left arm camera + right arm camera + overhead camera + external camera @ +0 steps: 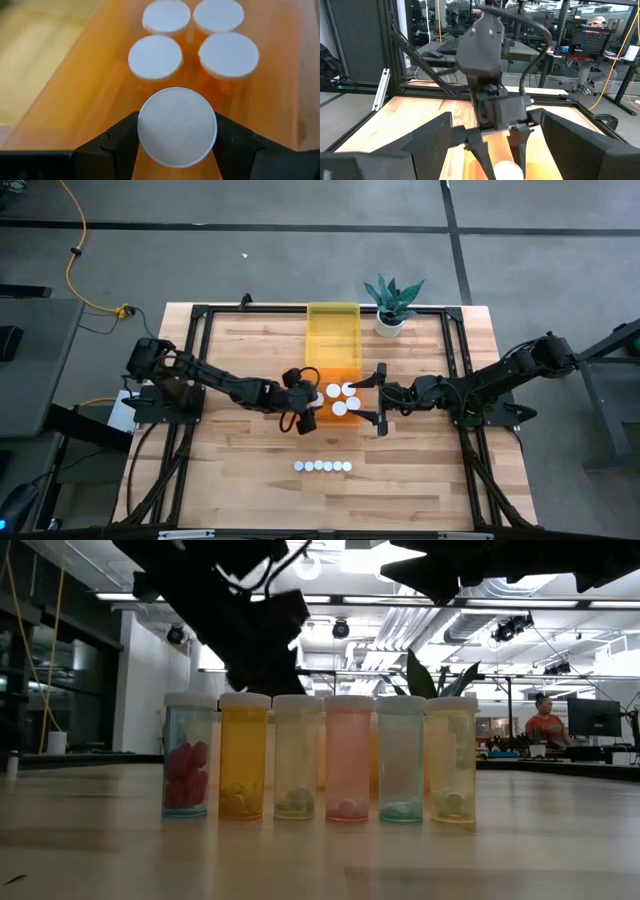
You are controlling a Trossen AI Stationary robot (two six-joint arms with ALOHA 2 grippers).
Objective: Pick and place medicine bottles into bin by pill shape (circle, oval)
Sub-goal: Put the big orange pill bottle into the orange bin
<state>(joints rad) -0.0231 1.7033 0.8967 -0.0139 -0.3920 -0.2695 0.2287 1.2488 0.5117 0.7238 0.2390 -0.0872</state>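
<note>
Wooden desk [250, 480] beneath me: my left jaws [308, 398] clamp a capped bottle [177, 126] over the orange bin [322, 374], joining four others; right jaws [378, 400] wait wide alongside.

We saw a light wooden table [240, 480] set in a black frame, standing on a grey floor [250, 260] crossed by dark lines. A yellow cable [75, 260] trailed over the floor beyond the table's far left corner. A potted plant [392, 302] stood at the table's far edge. Behind the table, strip lights [600, 605] ran along an open ceiling, and a person [545, 722] sat near a monitor [592, 718]
</note>
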